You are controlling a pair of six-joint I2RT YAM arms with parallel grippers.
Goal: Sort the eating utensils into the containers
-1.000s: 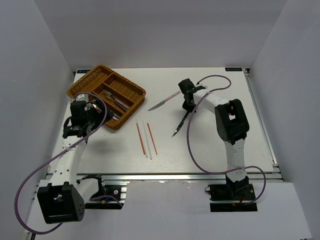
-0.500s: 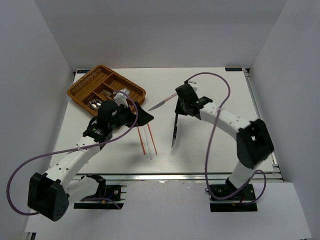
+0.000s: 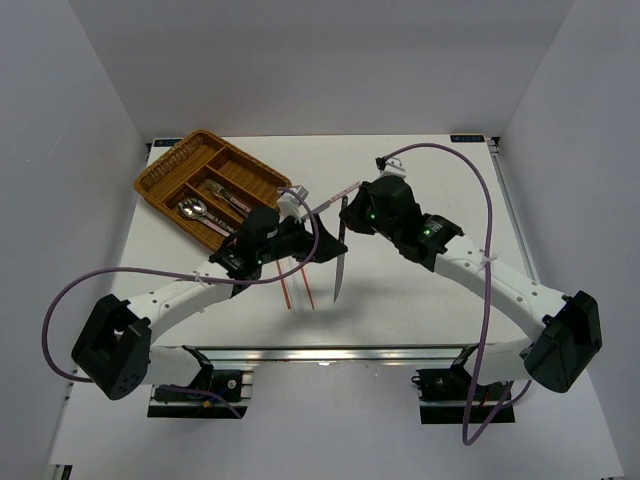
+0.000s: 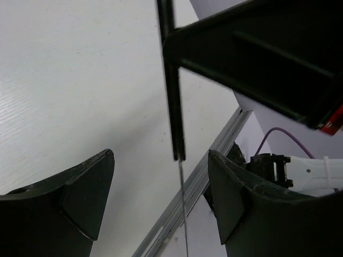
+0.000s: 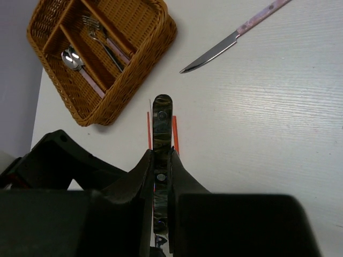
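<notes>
Right gripper [image 5: 161,155] pinches a dark-handled knife [image 3: 339,255] (slim steel blade); left gripper [image 4: 159,160] gapes.

Bright, even overhead light floods the white worktop [image 3: 430,300], where the arms cast only soft grey shadows and a strip of glare runs along the near metal rail [image 3: 330,349]. In the left wrist view, the left hand's fingers [image 4: 80,187] and the dark-handled knife [image 4: 174,107] are blurred near-silhouettes. The right hand [image 5: 159,160] looms dark and unfocused, with the wicker tray [image 5: 134,72] crisp beyond it.

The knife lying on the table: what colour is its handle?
The handle is pink, dotted; right wrist view.
</notes>
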